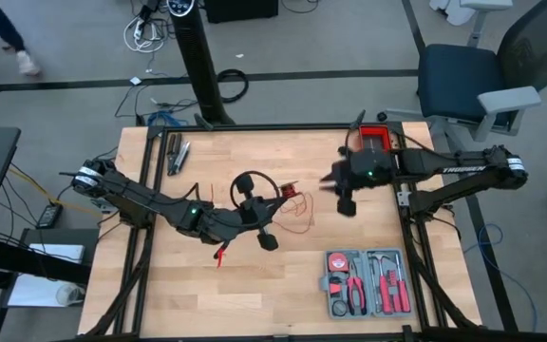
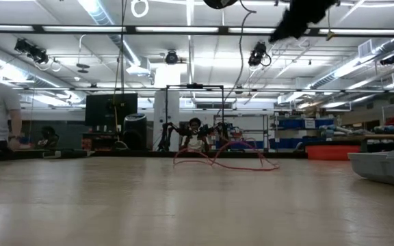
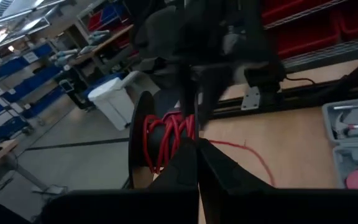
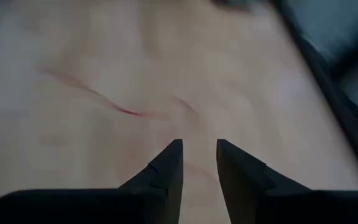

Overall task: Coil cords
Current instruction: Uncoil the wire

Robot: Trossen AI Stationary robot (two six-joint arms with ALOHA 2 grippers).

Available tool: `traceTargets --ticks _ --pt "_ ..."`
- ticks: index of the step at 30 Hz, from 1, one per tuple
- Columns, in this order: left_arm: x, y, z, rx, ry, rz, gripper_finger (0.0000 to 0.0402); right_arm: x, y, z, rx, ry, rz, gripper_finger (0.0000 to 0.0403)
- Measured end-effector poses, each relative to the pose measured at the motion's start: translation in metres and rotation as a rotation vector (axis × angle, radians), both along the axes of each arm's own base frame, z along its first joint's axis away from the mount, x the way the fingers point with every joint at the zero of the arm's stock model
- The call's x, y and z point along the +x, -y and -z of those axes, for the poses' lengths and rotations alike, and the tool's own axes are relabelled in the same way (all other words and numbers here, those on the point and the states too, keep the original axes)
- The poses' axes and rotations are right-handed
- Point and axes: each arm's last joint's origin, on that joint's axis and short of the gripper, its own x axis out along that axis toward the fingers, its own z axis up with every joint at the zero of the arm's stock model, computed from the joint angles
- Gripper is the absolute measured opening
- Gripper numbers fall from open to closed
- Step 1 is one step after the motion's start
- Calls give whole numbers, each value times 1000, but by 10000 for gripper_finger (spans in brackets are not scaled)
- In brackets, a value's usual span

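Since the left gripper [image 3: 196, 163] is clamped on the red cord [image 1: 297, 211], loose slack is trailed toward the released right gripper [image 4: 199, 163], parted above it.

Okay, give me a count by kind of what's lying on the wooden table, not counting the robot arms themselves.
Thin bright red cord, partly wound on a dark spool: 1
Open grey plastic tool case holding red-handled tools: 1
Loose dark hand tools near the table's far left corner: about 2, too small to tell exactly
Open red box near the table's far right corner: 1
Total: about 5
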Motion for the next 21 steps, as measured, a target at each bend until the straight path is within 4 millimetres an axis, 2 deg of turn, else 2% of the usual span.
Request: traceTargets --ticks 2,7,21 --pt "0 1 0 0 0 2 0 5 -9 -3 2 77 -89 93" --pt "-2 6 0 6 0 10 0 11 -20 -5 2 194 -143 95" --pt "-2 6 -5 -6 52 -4 0 23 -23 3 63 286 -191 92"
